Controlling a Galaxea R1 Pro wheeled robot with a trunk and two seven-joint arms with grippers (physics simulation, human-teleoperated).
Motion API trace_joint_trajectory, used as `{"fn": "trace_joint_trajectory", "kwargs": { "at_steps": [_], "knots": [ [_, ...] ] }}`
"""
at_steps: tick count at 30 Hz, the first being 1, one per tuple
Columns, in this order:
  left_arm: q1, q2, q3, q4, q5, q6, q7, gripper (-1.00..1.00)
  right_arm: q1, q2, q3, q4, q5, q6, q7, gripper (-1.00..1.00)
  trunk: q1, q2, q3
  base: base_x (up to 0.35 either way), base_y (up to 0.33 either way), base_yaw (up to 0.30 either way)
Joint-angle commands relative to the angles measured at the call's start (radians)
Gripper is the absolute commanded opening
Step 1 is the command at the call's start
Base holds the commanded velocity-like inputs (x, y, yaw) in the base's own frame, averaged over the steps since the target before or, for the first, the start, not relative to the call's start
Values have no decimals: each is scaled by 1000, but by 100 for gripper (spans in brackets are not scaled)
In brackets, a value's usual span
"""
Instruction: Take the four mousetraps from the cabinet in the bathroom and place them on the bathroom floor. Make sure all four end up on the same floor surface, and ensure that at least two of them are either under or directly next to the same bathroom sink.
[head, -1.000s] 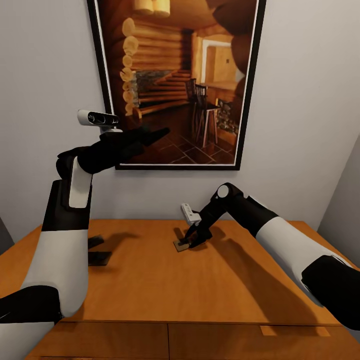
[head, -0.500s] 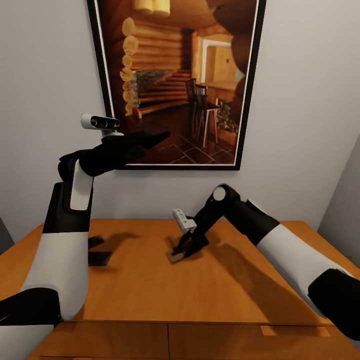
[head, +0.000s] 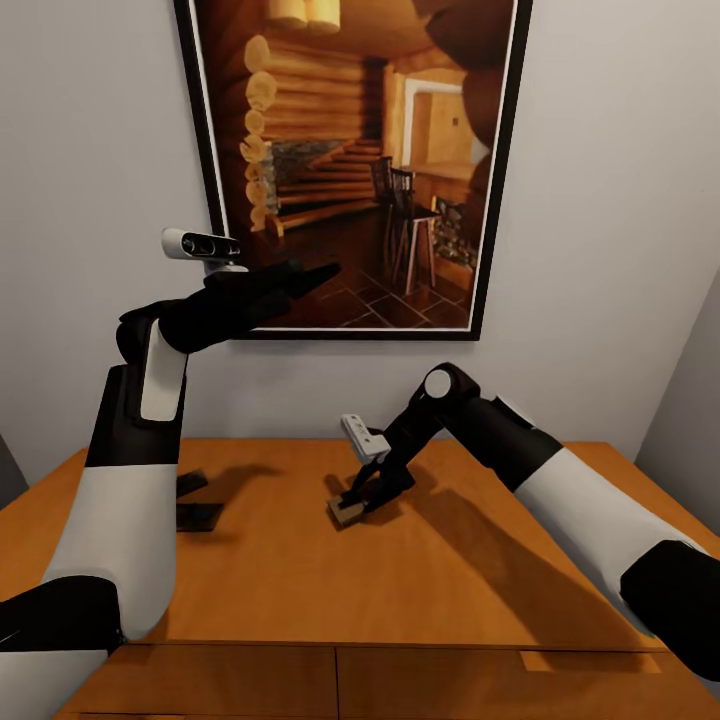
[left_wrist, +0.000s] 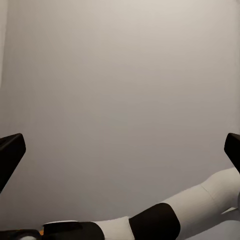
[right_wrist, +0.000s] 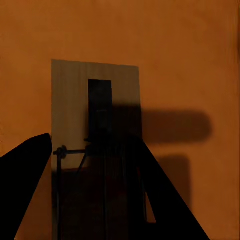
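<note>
My right hand (head: 352, 503) grips a small flat brown wooden mousetrap (head: 344, 511).
It hangs just over the orange-brown wooden cabinet worktop (head: 420, 580); my left hand (head: 305, 272) hovers open.

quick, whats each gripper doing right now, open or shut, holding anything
Left gripper: raised in front of the picture, fingers apart, open and empty.
Right gripper: down on the cabinet top, shut on a mousetrap.
</note>
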Motion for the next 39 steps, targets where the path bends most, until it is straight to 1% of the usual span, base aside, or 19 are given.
{"fn": "trace_joint_trajectory", "kwargs": {
  "at_steps": [1, 5, 7, 9, 10, 13, 15, 18, 20, 22, 26, 29, 36, 37, 38, 39],
  "knots": [
    [-1, -1, 1, 0, 0, 9, -3, 100, -1, -2, 2, -5, 2, 11, 2, -100, 0, -1, -1, 0, 0, 0],
    [-1, -1, 1, 1, 0, 9, -3, 100, -1, -3, 2, -8, 1, 10, 3, -100, 0, -1, -1, 0, 0, 0],
    [11, 11, -10, 12, -12, -3, 9, 100, 10, 8, -10, -16, -10, 21, 14, -100, 0, -1, -1, 0, 0, 0],
    [22, 22, -18, 23, -24, -14, 20, 100, 22, 7, -21, -16, -21, 32, 25, -100, 0, -1, -1, 0, 0, 0],
    [28, 28, -12, 29, -19, -13, 26, 100, 16, 7, -27, -15, -19, 28, 19, -100, 0, -1, -1, 0, 0, 0],
    [44, 44, -14, 46, -2, 4, 8, 100, -1, 24, -9, -22, -2, 12, 4, -100, 0, -1, -1, 0, 0, 0],
    [56, 56, -15, 41, 9, 15, -3, 100, -12, 27, 2, -32, 10, 11, 6, -100, 0, -1, -1, 0, 0, 0],
    [72, 73, -15, 24, 26, 16, -20, 100, -13, 27, 18, -48, 9, 22, 8, -100, 0, -1, -1, 0, 0, 0],
    [84, 84, -15, 13, 26, 16, -31, 100, -13, 25, 30, -59, 7, 34, 10, -100, 0, -1, -1, 0, 0, 0],
    [95, 95, -15, 10, 26, 15, -42, 100, -13, 20, 19, -70, -4, 45, 20, -100, 0, -1, -1, 0, 0, 0],
    [117, 118, -14, 8, 20, 13, -41, 100, -13, -2, -4, -93, -27, 67, 41, -100, 0, -1, -1, 0, 0, 0],
    [134, 135, -14, 7, 19, 12, -40, 100, -13, -17, -21, -110, -44, 84, 41, -100, 0, -1, -1, 0, 0, 0],
    [173, 174, -9, 8, 17, 0, -38, 100, -13, -27, -60, -149, -83, 123, 41, -100, 0, -1, -1, 0, 0, 0],
    [179, 180, -9, 7, 17, -1, -38, 100, -13, -32, -65, -155, -88, 129, 41, -100, 0, -1, -1, 0, 0, 0],
    [261, 257, -9, 8, 17, -1, -37, 100, -13, -41, -451, -320, -115, 333, 41, -100, 0, -1, -1, 0, 0, 0],
    [261, 270, -9, 8, 17, -2, -37, 100, -13, -53, -455, -321, -115, 334, 41, -100, 0, -1, -1, 0, 0, 0]
  ]
}}
